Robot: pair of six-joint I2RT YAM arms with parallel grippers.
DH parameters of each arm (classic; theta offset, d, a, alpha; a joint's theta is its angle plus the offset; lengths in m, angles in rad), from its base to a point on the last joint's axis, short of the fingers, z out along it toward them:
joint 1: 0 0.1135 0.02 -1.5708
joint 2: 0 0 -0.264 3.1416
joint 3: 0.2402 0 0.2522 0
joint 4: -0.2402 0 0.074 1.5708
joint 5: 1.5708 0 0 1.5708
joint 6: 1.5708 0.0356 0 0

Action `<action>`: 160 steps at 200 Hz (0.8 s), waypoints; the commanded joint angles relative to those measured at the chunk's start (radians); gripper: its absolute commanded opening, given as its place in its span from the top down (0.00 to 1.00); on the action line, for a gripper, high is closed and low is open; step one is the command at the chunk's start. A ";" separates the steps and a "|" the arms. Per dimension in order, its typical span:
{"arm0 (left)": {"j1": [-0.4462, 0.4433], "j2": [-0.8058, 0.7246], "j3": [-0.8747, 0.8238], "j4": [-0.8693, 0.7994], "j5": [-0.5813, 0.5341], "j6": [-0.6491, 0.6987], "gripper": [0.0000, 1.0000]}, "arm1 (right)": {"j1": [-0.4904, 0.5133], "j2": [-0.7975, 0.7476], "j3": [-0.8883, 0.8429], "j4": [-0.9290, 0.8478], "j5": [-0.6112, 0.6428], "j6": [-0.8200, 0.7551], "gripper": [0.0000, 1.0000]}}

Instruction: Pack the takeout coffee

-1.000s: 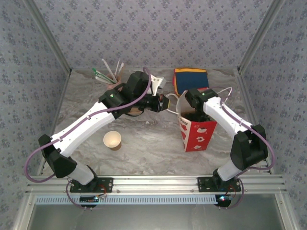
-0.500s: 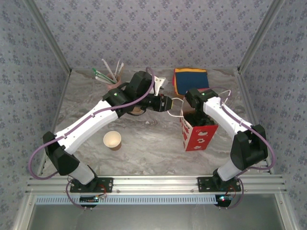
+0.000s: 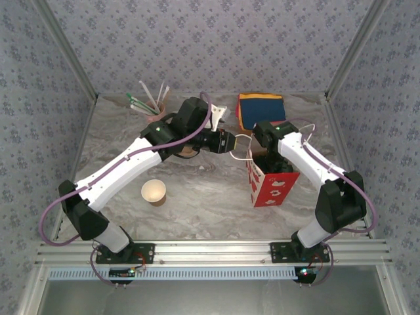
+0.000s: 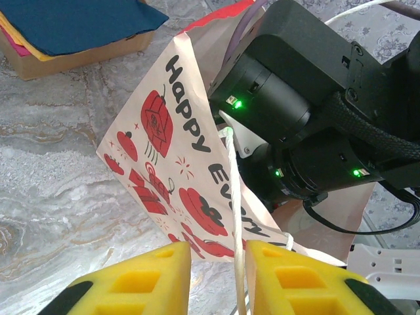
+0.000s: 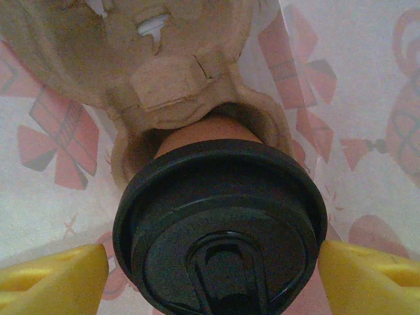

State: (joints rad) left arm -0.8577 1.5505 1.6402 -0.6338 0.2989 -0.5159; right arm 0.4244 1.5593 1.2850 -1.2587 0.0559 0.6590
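Takeout coffee [image 5: 220,216]: resting in bagged tray [image 5: 164,85]; your right gripper [image 5: 213,269] is flanking its lid, grip unclear; left gripper [image 4: 216,279], barely parted, is straddling the bag handle [image 4: 231,197] to spread the mouth.

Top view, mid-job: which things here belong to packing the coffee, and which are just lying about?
Part of the job:
- takeout coffee, seated in the pulp tray
- paper bag
- bag handle, running between the left gripper fingers
- right gripper, straddling the lid

Lying about:
- lidless paper cup
- cup of straws
- napkin stack
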 commanded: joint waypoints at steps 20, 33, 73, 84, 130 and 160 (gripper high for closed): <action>-0.001 0.005 0.026 0.002 0.013 0.008 0.73 | 0.009 -0.005 0.035 -0.047 0.026 0.023 0.15; 0.000 0.005 0.026 0.000 0.011 0.010 0.73 | 0.010 -0.005 0.037 -0.046 0.026 0.023 0.14; -0.001 0.009 0.027 -0.002 0.010 0.010 0.73 | 0.011 -0.003 0.039 -0.052 0.027 0.024 0.14; -0.001 0.008 0.027 -0.001 0.007 0.011 0.73 | 0.011 -0.003 0.039 -0.056 0.027 0.027 0.14; 0.000 0.011 0.025 -0.003 0.005 0.013 0.73 | 0.014 -0.006 0.047 -0.067 0.038 0.035 0.14; -0.001 0.012 0.026 -0.003 0.002 0.013 0.73 | 0.016 -0.014 0.048 -0.067 0.038 0.041 0.14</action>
State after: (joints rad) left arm -0.8577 1.5543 1.6402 -0.6334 0.2989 -0.5159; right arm 0.4316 1.5593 1.3064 -1.2873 0.0692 0.6708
